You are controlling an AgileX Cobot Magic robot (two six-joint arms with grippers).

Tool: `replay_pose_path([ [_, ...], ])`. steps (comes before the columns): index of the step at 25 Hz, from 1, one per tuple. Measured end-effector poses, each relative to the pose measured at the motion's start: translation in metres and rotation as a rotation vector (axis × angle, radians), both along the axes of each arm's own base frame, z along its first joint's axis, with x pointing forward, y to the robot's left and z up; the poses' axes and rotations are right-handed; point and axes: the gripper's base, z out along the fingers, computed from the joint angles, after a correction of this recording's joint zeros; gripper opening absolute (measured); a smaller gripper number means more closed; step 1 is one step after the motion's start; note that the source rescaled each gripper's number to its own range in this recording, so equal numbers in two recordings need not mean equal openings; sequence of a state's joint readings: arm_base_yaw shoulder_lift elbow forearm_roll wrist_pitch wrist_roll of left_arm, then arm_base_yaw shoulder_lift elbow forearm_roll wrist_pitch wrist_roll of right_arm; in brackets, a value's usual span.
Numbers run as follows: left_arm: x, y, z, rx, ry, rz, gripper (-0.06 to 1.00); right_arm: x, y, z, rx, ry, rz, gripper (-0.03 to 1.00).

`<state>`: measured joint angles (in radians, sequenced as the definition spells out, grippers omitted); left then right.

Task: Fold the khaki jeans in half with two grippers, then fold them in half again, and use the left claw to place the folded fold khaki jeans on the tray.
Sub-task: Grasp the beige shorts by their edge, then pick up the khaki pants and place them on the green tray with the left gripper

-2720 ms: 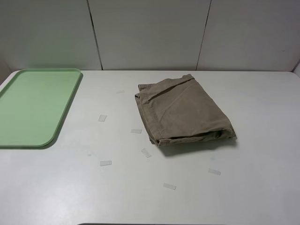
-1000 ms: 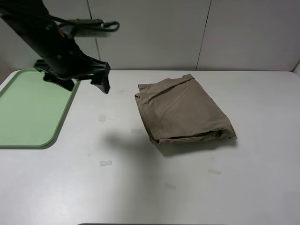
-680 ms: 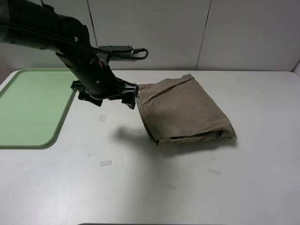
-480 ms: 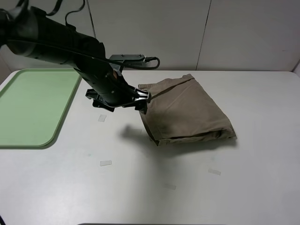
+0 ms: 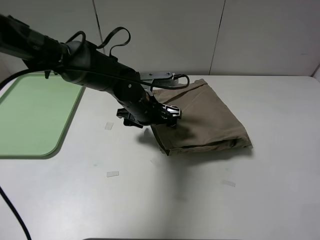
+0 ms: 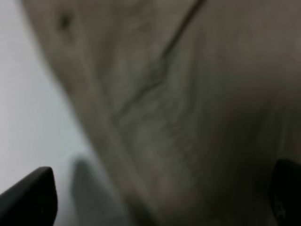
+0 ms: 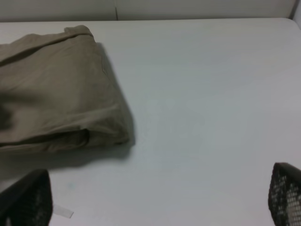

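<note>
The khaki jeans [image 5: 202,117] lie folded into a compact rectangle on the white table, right of centre. My left claw [image 5: 151,116] reaches in from the upper left and hovers low over the jeans' left edge, fingers spread wide and holding nothing. In the left wrist view the left claw [image 6: 157,202] is open, and blurred khaki cloth [image 6: 188,103] fills the picture close below it. The right gripper [image 7: 155,197] is open and empty above bare table, to the right of the jeans [image 7: 51,94]; it is out of the exterior view. The mint-green tray [image 5: 30,120] lies at the far left.
Small strips of clear tape [image 5: 112,174] lie scattered on the table in front of the jeans, one [image 5: 228,183] at the right front. A grey panelled wall [image 5: 160,35] stands behind the table. The left arm's black cable loops above the arm.
The left arm came into view over the tray, swung right and down, and its open claw now sits over the jeans' left edge. The jeans have not moved.
</note>
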<state>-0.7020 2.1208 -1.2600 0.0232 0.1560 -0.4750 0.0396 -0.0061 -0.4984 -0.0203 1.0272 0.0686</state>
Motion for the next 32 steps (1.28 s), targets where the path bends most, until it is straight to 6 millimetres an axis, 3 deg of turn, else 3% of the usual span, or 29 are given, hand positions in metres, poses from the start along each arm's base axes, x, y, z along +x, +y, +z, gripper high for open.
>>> replay_pose_path([
  [4, 0.001, -0.015, -0.008, -0.018, -0.015, -0.019, 0.88, 0.0, 0.0, 0.0, 0.0, 0.0, 0.0, 1.0],
  [12, -0.001, -0.025, -0.017, -0.041, -0.039, -0.036, 0.86, 0.0, 0.0, 0.0, 0.0, 0.0, 0.0, 1.0],
  [15, -0.001, -0.026, -0.017, -0.042, -0.04, -0.037, 0.76, 0.0, 0.0, 0.0, 0.0, 0.0, 0.0, 1.0],
  [18, -0.001, -0.026, -0.017, -0.044, -0.041, -0.036, 0.57, 0.0, 0.0, 0.0, 0.0, 0.0, 0.0, 1.0],
  [23, 0.0, -0.027, -0.016, -0.052, -0.049, -0.034, 0.12, 0.0, 0.0, 0.0, 0.0, 0.0, 0.0, 1.0],
  [32, -0.002, -0.026, -0.013, -0.034, -0.029, -0.036, 0.09, 0.0, 0.0, 0.0, 0.0, 0.0, 0.0, 1.0],
])
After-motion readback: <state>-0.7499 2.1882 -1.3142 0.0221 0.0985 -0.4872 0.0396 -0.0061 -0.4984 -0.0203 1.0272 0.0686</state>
